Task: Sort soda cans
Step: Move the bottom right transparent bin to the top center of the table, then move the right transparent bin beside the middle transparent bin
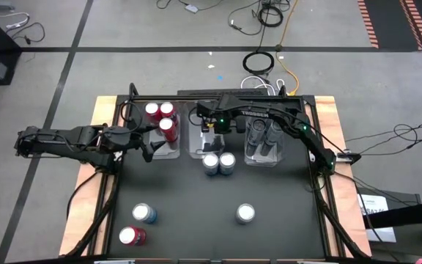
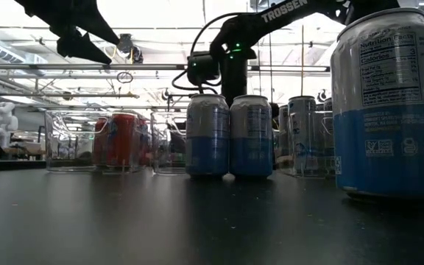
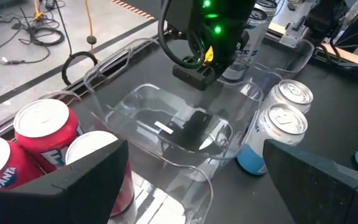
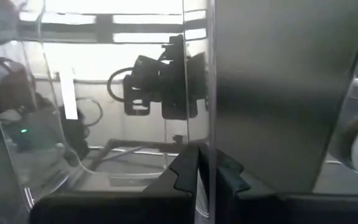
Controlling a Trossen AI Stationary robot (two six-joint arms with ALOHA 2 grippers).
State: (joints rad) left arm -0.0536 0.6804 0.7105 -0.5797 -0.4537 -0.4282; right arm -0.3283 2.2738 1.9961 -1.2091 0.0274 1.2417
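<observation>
Trays of clear rectangular plastic stand in a row at the far side of the black surface (image 1: 196, 220), and the middle tray (image 1: 202, 150) serves as landmark here. The right hand (image 1: 209, 139) is lowered into that middle tray, its two dark fingers (image 4: 185, 171) nearly shut with only a thin gap between them and the tray's clear wall standing in that gap. Touching the middle tray's near edge stands a pair of blue-and-silver cylindrical cans (image 1: 219, 163), side by side. The tray to the left of it (image 1: 168, 152) holds three red cans with silvery tops (image 1: 163, 117). The tray to the right of it (image 1: 264, 158) holds dark grey cans (image 1: 264, 133), how many cannot be told. The left hand (image 1: 143, 145) hovers just left of the middle tray, at the near end of the red cans' tray, fingers spread wide and holding nothing. Well nearer than the middle tray, one blue-and-silver can (image 1: 245, 213) stands alone on the right, another blue-and-silver can (image 1: 144, 213) on the left, and a single red can (image 1: 131, 236) just beside that one.
</observation>
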